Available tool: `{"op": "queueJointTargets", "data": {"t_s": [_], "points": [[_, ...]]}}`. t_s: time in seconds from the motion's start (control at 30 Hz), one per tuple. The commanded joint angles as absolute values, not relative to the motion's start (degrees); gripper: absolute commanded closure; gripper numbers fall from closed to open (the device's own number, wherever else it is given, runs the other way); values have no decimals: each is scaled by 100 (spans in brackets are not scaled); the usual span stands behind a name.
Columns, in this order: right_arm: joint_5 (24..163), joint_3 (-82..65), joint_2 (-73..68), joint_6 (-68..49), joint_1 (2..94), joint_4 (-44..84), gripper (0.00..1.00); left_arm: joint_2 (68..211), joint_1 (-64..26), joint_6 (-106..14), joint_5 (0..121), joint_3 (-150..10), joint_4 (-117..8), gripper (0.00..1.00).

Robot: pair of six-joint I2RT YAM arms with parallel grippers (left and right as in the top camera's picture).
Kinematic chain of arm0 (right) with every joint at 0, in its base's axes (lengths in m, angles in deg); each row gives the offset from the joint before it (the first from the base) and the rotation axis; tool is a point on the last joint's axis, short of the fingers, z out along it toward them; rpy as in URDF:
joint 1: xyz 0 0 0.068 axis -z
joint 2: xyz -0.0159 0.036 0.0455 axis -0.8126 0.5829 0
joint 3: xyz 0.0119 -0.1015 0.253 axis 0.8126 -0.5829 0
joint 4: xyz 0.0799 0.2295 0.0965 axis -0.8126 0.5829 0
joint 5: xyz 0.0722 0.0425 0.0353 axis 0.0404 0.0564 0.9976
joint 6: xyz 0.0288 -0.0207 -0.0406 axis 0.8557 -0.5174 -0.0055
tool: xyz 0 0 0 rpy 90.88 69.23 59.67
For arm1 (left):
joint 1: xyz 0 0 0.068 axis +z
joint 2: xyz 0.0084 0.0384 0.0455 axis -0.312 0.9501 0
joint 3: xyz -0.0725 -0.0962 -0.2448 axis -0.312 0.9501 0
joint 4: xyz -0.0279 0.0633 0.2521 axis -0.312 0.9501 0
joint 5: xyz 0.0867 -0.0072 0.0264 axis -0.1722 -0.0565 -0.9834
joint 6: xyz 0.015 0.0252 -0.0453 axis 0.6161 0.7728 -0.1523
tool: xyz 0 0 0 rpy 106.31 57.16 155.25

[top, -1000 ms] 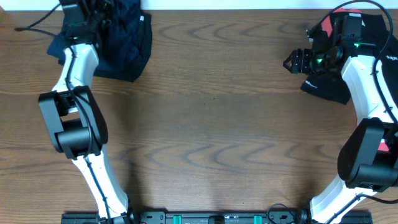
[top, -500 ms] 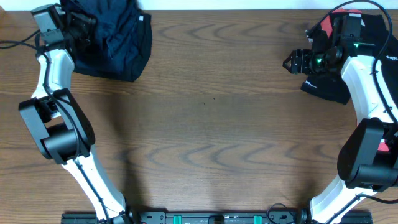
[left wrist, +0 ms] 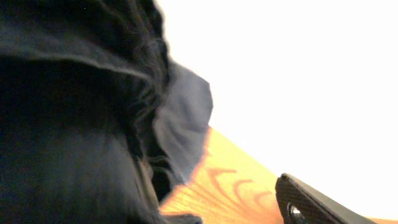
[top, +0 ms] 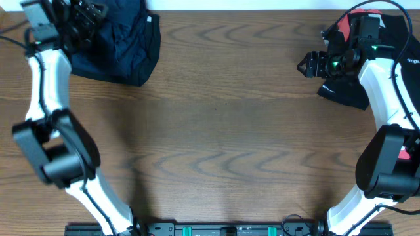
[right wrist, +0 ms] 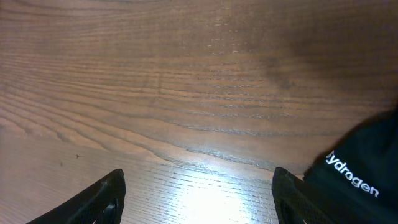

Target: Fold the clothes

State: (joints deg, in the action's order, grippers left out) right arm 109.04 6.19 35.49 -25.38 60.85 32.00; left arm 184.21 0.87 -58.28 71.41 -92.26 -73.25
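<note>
The clothes are a crumpled navy-blue pile at the table's far left corner. In the left wrist view they fill the left half as dark folds. My left gripper is at the pile's left edge, open; one finger shows, with bare wood between it and the cloth, and my left gripper holds nothing. A black-and-coral shirt lies at the far right. My right gripper hovers just left of it. Its jaws are open over bare wood, and the printed shirt edge is beside the right finger.
The wooden table stretches between the two piles. Its far edge meets a white surface just behind both garments. A black rail with green parts runs along the front edge. The right arm crosses the shirt.
My left gripper has opened and let go of the navy cloth. The left arm has swung leftward, its gripper still over the pile. The right arm has not moved.
</note>
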Motion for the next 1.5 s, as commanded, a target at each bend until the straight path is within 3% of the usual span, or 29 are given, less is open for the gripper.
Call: {"op": "queueJointTargets", "data": {"t_s": [0.0, 0.13, 0.2, 0.43, 0.53, 0.87, 1.0, 1.17, 1.47], "points": [[10928, 619, 3540, -2610, 6026, 3163, 27, 17520, 39, -4373, 6874, -9287, -7084, 19], [10931, 619, 3540, -2608, 6026, 3095, 26, 17243, -176, -3321, 6400, -9285, -7401, 19], [10972, 619, 3540, -2605, 6026, 3056, 26, 17280, -353, -2950, 6011, -9287, -7709, 13], [10992, 619, 3540, -2608, 6026, 3134, 26, 17641, -976, -1901, 4726, -9285, -8262, 9], [10992, 617, 3540, -2608, 6026, 3152, 26, 17923, -1168, -1686, 4280, -9285, -8743, 1], [10992, 617, 3540, -2605, 6026, 3217, 26, 19116, -1223, -1522, 3189, -9309, -10831, 2], [10992, 617, 3540, -2605, 6026, 3233, 26, 19512, -1131, -1363, 3003, -9350, -10601, 2], [10990, 617, 3540, -2605, 6026, 3307, 26, 19909, -833, -1378, 2308, -9350, -9454, 2], [10992, 617, 3540, -2605, 6026, 3233, 26, 20650, -346, -2084, 2337, -9344, -8197, 2]]}}
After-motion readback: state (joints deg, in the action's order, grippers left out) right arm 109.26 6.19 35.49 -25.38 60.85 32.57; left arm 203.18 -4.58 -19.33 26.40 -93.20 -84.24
